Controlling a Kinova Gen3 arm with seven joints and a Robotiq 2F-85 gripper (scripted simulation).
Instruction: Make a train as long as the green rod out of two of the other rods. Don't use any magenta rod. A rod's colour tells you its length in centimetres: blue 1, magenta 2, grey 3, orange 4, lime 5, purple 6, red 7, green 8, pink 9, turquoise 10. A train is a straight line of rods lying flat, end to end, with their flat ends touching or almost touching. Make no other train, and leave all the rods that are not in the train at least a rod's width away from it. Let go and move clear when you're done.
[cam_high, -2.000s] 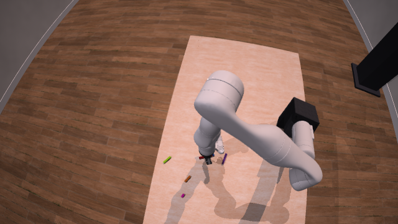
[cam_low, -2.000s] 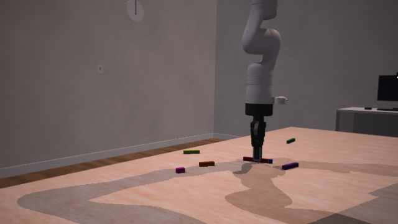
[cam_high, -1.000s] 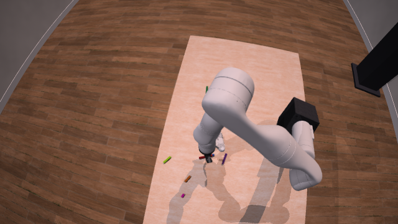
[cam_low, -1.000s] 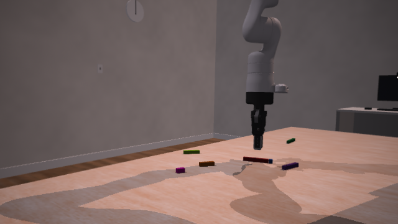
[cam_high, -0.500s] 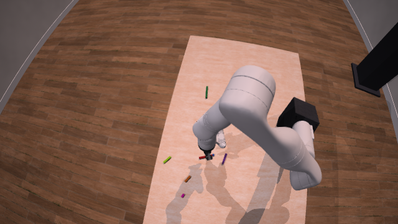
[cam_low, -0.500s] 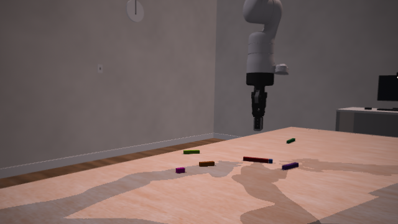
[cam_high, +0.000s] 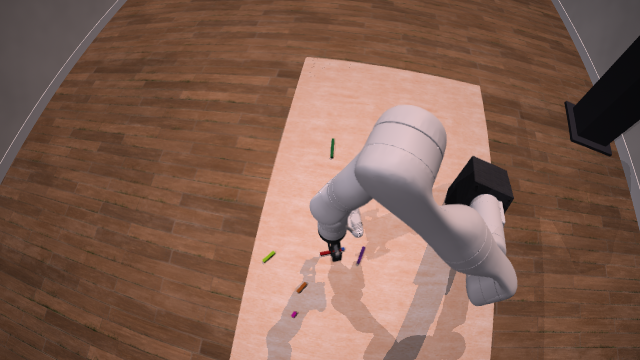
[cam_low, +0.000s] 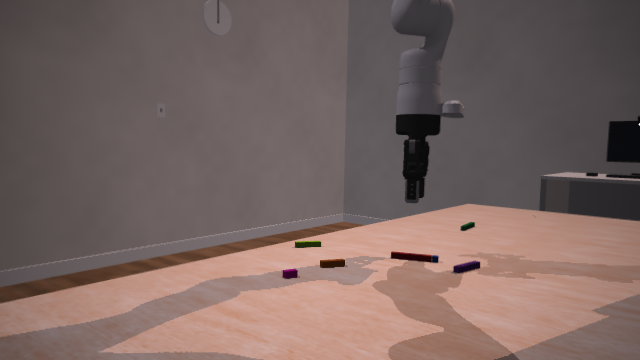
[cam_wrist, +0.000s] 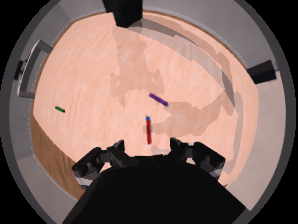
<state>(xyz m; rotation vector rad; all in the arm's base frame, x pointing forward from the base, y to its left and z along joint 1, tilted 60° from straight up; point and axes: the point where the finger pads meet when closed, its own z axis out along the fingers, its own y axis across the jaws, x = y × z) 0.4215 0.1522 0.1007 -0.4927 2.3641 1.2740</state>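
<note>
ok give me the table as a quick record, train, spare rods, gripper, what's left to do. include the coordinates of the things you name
train: red rod (cam_high: 325, 253) (cam_low: 411, 256) (cam_wrist: 149, 133) and blue rod (cam_high: 343, 249) (cam_low: 435, 259) (cam_wrist: 148, 118), end to end, seemingly touching
train length: seven plus one, matches green rod (cam_high: 332, 148) (cam_low: 467, 226) (cam_wrist: 60, 109)
nearest spare: purple rod (cam_high: 361, 255) (cam_low: 466, 267) (cam_wrist: 159, 99), apart from train
other spares: lime rod (cam_high: 269, 257) (cam_low: 308, 244), orange rod (cam_high: 302, 287) (cam_low: 332, 263), magenta rod (cam_high: 294, 314) (cam_low: 290, 273)
gripper (cam_high: 336, 259) (cam_low: 414, 201) (cam_wrist: 147, 144): open, empty, above train
left to do: apparently nothing

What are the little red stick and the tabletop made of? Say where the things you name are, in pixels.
The red rod (cam_high: 324, 253) (cam_low: 411, 257) (cam_wrist: 149, 132) looks like painted wood or matte plastic: even colour, crisp edges, no bright shine; I can't tell which. The tabletop (cam_high: 380, 95) (cam_low: 250, 310) (cam_wrist: 75, 75) looks like pale wood or a wood-look laminate, with faint streaky grain and a dull finish.
</note>
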